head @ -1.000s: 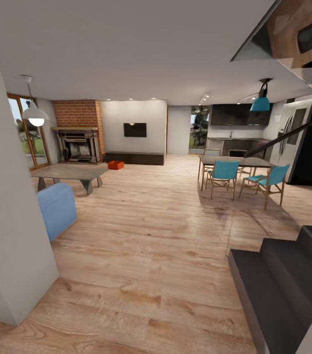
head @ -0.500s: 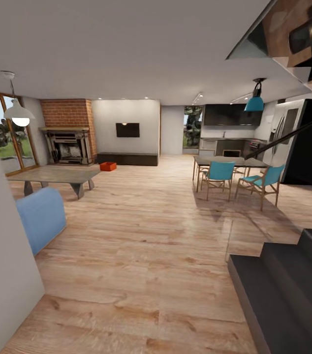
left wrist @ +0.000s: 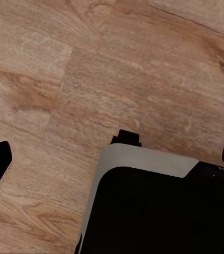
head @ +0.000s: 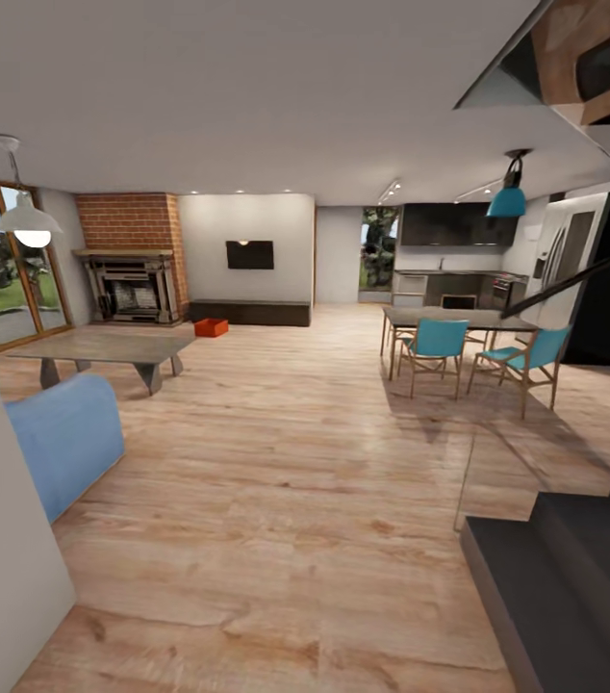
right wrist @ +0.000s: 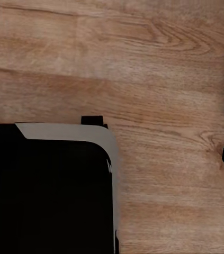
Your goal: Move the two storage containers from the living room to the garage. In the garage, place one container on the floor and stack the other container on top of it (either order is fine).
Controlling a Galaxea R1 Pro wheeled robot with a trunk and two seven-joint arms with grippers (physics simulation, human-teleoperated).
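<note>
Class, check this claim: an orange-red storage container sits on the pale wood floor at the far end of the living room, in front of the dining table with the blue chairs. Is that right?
Not quite. In the head view the storage container sits on the wood floor at the far end, but near the brick fireplace and the low dark TV bench, not by the dining table.

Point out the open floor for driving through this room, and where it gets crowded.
Widest bare stretch: the wood-plank floor running down the middle, bordered by the blue sofa and coffee table on one side, dining chairs and dark stairs on the other. The storage container sits by the fireplace.
</note>
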